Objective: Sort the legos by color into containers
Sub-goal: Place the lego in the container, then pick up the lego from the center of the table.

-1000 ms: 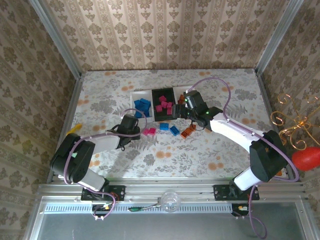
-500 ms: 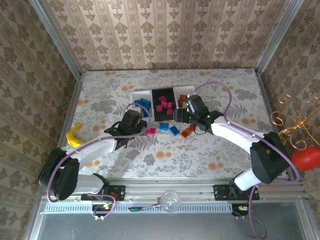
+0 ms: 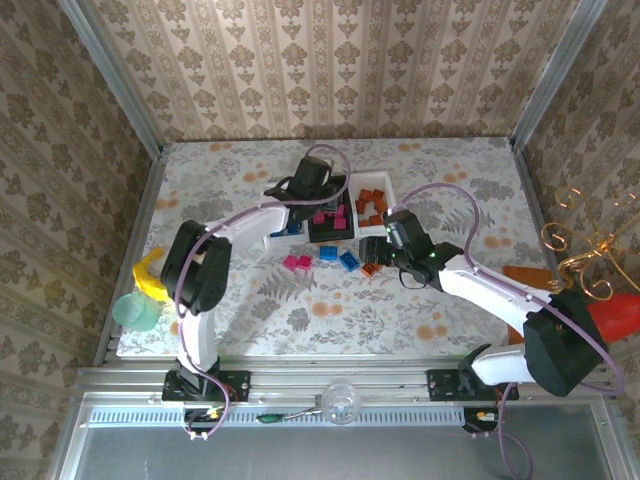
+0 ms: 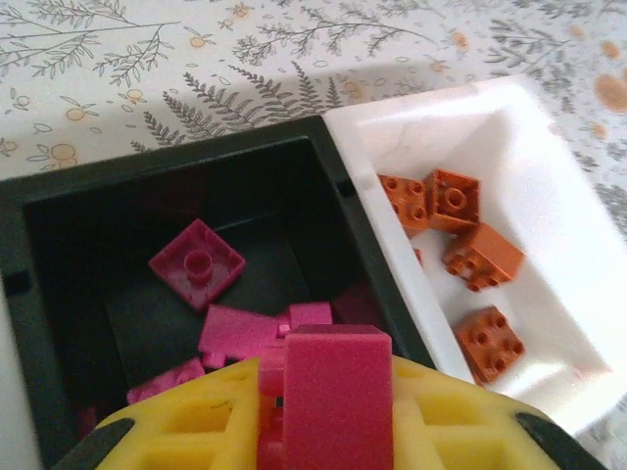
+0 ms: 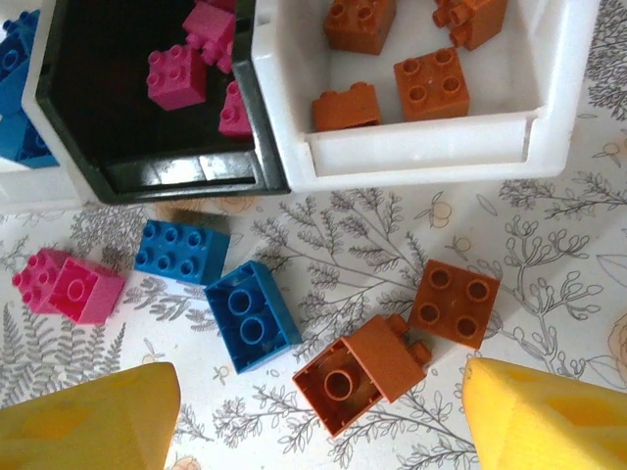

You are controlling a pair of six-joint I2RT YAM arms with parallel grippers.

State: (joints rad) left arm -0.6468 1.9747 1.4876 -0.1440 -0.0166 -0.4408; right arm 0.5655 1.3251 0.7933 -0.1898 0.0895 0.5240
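Magenta plastic is the item in hand. The left hand [image 3: 316, 192] is closed on a small magenta-pink lego brick [image 4: 338, 377], pinched between its yellow fingers [image 4: 186, 431]. It hangs over the black rectangular middle tray [image 4: 176, 157], where other magenta bricks [image 4: 197, 264] lie.

We judge a misdrop to be the main risk. The held brick sits near the wall shared with the white right-hand tray [image 4: 549, 166], which carries orange-brown bricks [image 4: 453, 201]. Let go off-centre or from too high, it could bounce across and spoil the sort.

The right hand [image 5: 318, 416] hovers wide open, holding nothing, above the loose pieces on the floral-patterned desk [image 5: 549, 255]. An overturned orange-brown brick [image 5: 358, 377] lies touching or just beside an upright orange-brown brick [image 5: 454, 302], and a blue six-stud brick [image 5: 252, 315] is just beside the overturned one. A careless closure there could catch two pieces or shove the blue one aside. A second blue brick [image 5: 182, 251] lies just in front of the black tray's near wall, which leaves the fingers little room on that side. A pair of loose magenta bricks [image 5: 69, 284] awaits collection.

The left arm lies across the white left-hand tray [image 5: 27, 186], so blue drops there look obstructed for now. A yellow banana-shaped toy [image 3: 148, 272] and a pale green cup [image 3: 133, 312] sit at the left desk edge, well apart from the work.
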